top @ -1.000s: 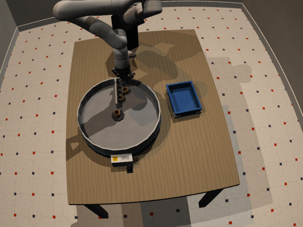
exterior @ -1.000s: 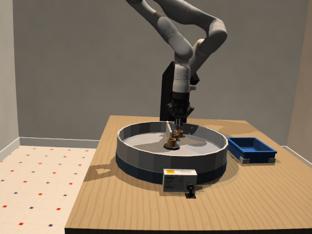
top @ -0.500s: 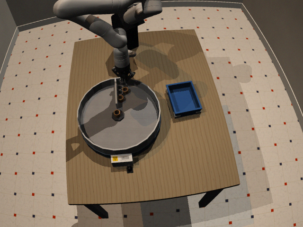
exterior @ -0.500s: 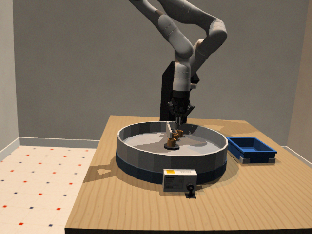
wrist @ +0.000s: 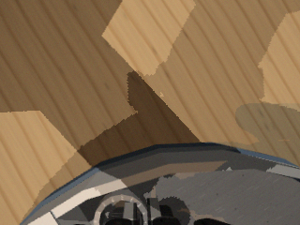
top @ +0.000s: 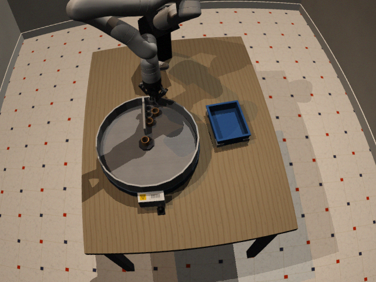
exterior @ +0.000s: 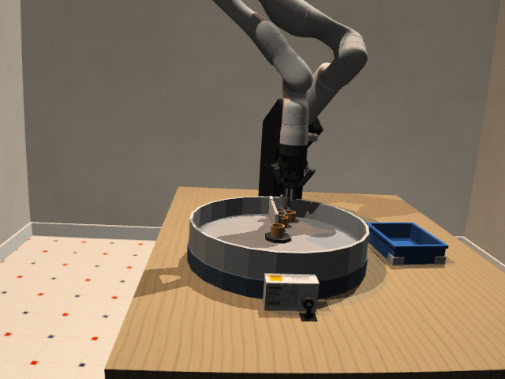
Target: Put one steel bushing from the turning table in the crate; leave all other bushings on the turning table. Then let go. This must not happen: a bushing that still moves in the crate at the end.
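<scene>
Bushings (top: 148,114) (exterior: 281,212) inside the turning table (top: 121,164) (exterior: 277,263).

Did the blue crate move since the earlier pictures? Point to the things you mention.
No. The blue crate (top: 230,123) (exterior: 420,254) is in the same spot, just to the right of the round turning table (top: 147,184) (exterior: 281,257) in the top view.
</scene>
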`<state>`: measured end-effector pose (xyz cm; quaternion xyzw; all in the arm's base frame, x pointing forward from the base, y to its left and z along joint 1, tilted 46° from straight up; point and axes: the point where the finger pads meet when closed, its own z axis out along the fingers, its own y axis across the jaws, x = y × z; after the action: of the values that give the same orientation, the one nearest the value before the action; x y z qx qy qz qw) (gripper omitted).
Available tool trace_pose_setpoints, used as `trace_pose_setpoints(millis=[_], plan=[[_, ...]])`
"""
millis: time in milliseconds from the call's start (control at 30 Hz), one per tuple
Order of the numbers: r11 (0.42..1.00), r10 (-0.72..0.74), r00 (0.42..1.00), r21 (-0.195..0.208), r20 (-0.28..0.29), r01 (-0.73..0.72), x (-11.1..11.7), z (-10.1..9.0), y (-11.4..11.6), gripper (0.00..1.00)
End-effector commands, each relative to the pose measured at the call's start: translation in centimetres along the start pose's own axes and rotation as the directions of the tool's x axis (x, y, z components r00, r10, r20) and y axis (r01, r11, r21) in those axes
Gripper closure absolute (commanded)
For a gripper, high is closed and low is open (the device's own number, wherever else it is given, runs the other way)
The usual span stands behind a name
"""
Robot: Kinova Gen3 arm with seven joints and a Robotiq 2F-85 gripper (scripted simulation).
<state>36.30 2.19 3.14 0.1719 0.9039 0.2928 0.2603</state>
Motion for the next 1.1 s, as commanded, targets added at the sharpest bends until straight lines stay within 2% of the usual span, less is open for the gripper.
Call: trace_pose_setpoints(millis=[0,933,1067], plan=[[1.0,0.0,1.0,0.007,0.006,0.0,-0.1,-0.4,-0.2,1.0],[1.0,-0.001,1.0,0.006,0.002,0.001,-0.1,-1.2,-0.2,1.0],[1.0,-0.001,1.0,0.006,0.001,0.001,-0.1,-3.0,-0.2,1.0]])
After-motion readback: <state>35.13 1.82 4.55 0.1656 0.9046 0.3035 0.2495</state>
